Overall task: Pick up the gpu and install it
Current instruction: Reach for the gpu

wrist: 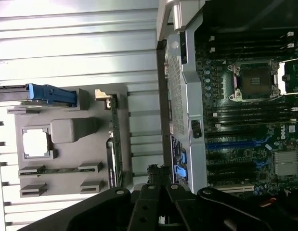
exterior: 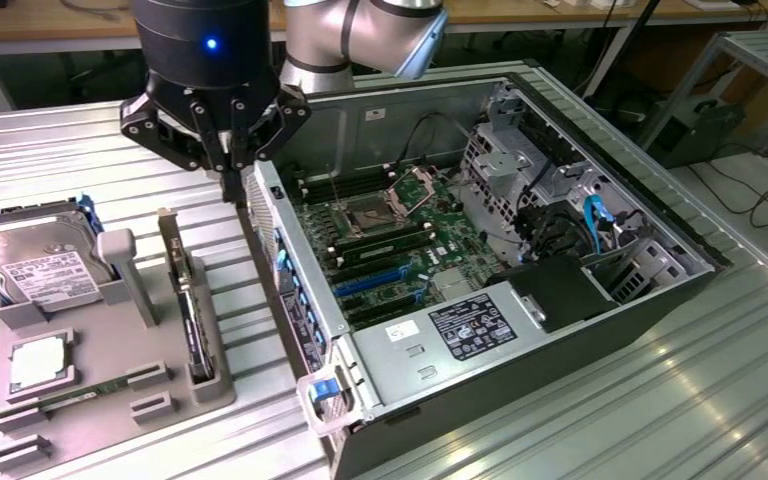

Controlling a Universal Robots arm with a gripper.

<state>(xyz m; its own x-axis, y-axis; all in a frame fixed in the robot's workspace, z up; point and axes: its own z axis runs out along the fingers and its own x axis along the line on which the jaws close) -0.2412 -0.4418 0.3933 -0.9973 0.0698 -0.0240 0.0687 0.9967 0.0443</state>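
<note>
A ribbed metal table (exterior: 117,140) fills the scene, with wooden benches and cables in the background. An open computer case (exterior: 624,170) lies on its side toward the table's edge on the exterior view's right, its green motherboard (exterior: 398,250) exposed. A silver power supply (exterior: 471,328) in its near corner carries a black-and-white label whose print is too small to read. In the wrist view, small white lettering at the motherboard's edge looks like Dell. Near the table's edge on the exterior view's left sits a grey holder tray (exterior: 104,400). In it are a hard drive (exterior: 40,262) with an unreadable white label, a square processor (exterior: 40,360) and a narrow RAM stick (exterior: 84,392). The gpu (exterior: 192,320) stands on edge in a slot along the tray's side nearest the case, untouched. The gripper (exterior: 231,185), a blue light on its black body, hangs above the strip of table between tray and case. Its fingers (wrist: 153,190) are pressed together on nothing.
</note>
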